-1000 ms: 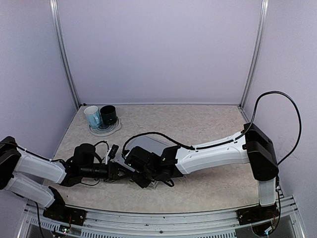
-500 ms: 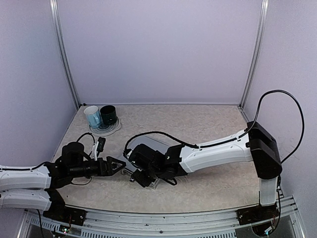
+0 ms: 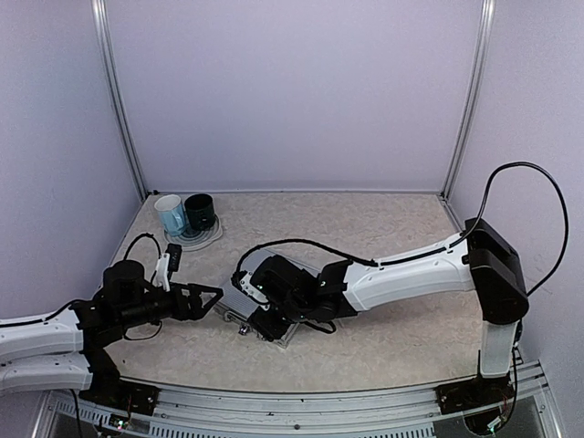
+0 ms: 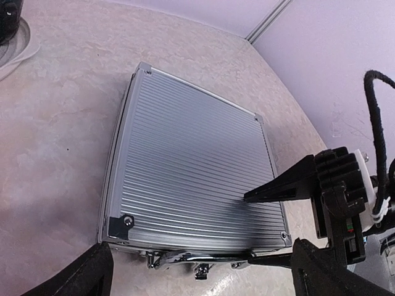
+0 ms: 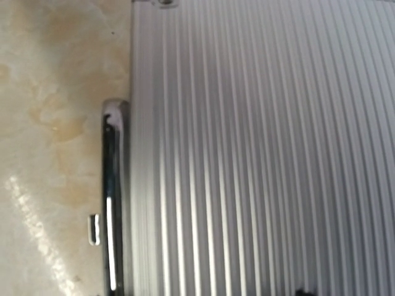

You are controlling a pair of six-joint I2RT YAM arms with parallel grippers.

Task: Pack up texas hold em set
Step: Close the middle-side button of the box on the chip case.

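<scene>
- And I'm off it! My left fingers (image 3: 212, 300) were nearly pinched shut and tucked in against the case (image 4: 191, 166) a second ago. Now they have sprung wide open and slid back toward 9 o'clock, just clear of its edge and holding nothing.
- The case lies flat on the table (image 3: 383, 237), a little toward 7 o'clock of the middle. Its ribbed silver lid is down and nothing of its insides shows.
- My right fingers (image 3: 254, 316) are much where they were, low over the case. From my left wrist I see them part-open at the lid's 4 o'clock corner. One finger is above the ribs, the other out past the front edge, and they are clamped on nothing I can make out.
- The chrome handle (image 5: 114, 203) runs along that front edge, at 6 o'clock from my left wrist. A small latch (image 5: 94, 229) sits just beside it, and I cannot tell whether it is snapped home.
- What the letting-go means: the lid no longer needs my left side, so I judge the closing is done. Only the fastening may be left.
- If so, my right fingers are the ones already placed for it, right at the front edge. A careless push there could skate the case across the table.
- The two mugs (image 3: 185, 213) on their plate (image 3: 194, 236) stand well apart at 10 o'clock from the case, and they are no part of this.
</scene>
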